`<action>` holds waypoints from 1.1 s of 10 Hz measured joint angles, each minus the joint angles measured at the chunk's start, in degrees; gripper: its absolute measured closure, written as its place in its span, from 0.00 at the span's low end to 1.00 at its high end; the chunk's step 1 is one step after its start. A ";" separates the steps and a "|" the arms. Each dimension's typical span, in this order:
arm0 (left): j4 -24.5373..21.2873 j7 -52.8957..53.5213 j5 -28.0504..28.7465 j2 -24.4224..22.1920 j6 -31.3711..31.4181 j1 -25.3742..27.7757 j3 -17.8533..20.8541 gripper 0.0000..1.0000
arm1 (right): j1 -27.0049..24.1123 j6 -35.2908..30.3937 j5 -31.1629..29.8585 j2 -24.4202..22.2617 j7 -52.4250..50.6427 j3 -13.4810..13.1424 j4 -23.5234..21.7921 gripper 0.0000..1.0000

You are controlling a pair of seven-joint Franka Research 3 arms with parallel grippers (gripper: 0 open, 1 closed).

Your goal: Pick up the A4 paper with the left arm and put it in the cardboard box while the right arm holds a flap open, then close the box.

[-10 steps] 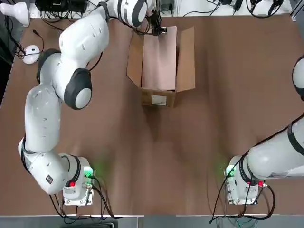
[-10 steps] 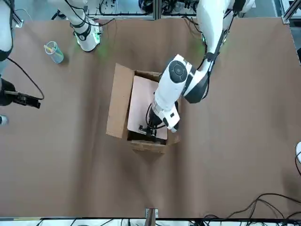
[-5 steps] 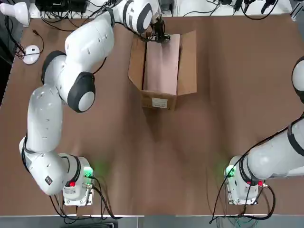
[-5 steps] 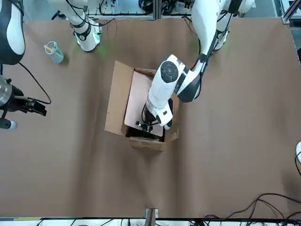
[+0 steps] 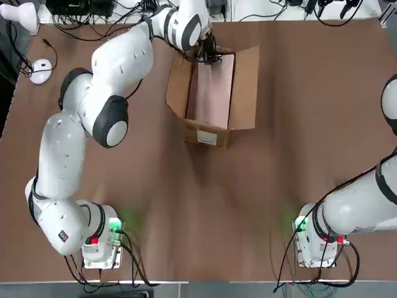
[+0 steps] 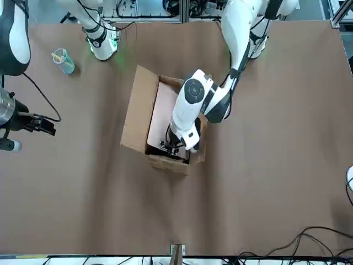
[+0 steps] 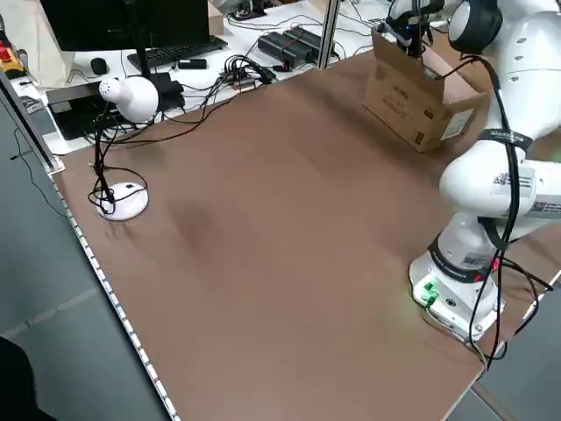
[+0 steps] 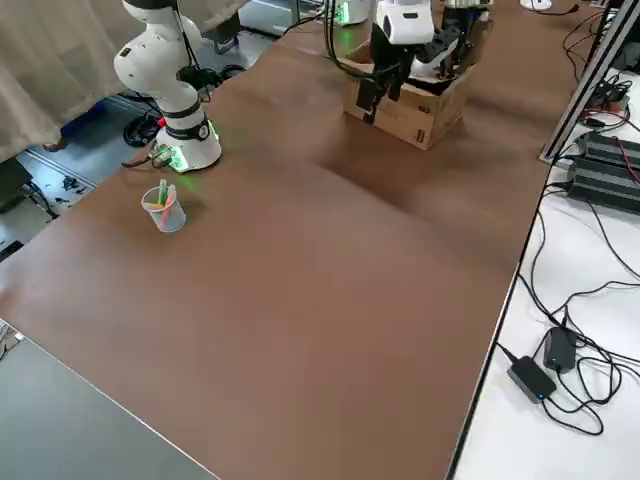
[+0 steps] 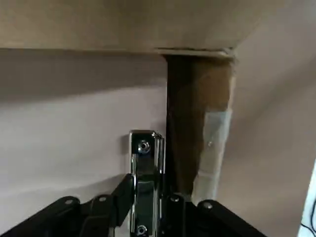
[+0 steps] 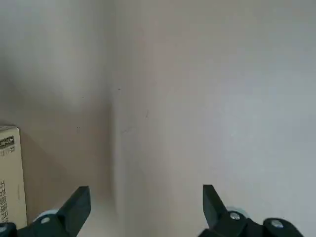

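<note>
The cardboard box stands open at the far middle of the table, its white label facing the robot. The pinkish A4 paper lies inside it along its length. My left gripper reaches into the box's far end and is shut on the paper's metal clip, close to an inner corner of the box. My right gripper hangs far out to the robot's right, well apart from the box. Its fingers are open with nothing between them.
A plastic cup stands near the right arm's base. A desk lamp sits at the table's left far corner. Cables run along the far edge. Bare brown table surrounds the box.
My left gripper has pushed the clip end lower into the box and a little toward the robot. The box has slid and turned slightly with it. The right gripper has shifted slightly.
</note>
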 joint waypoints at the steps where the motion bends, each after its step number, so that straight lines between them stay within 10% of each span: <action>1: 0.17 0.43 0.00 -0.05 0.00 0.01 0.14 0.55 | 0.12 0.01 0.00 -0.04 0.00 0.00 -0.12 0.00; 5: 1.45 2.78 2.71 -5.84 -6.49 0.91 3.07 0.01 | 1.09 -2.27 0.00 -0.13 -0.01 0.02 -0.34 0.00; 7: 1.66 8.62 3.55 -11.19 -15.72 3.15 3.47 0.03 | 2.13 -5.61 -0.05 -0.18 -0.01 0.02 -0.54 0.00; 11: 1.18 24.73 -1.11 -15.61 -32.42 10.43 3.43 0.60 | 2.16 -12.23 -0.05 -0.22 -0.03 -0.08 -0.72 0.00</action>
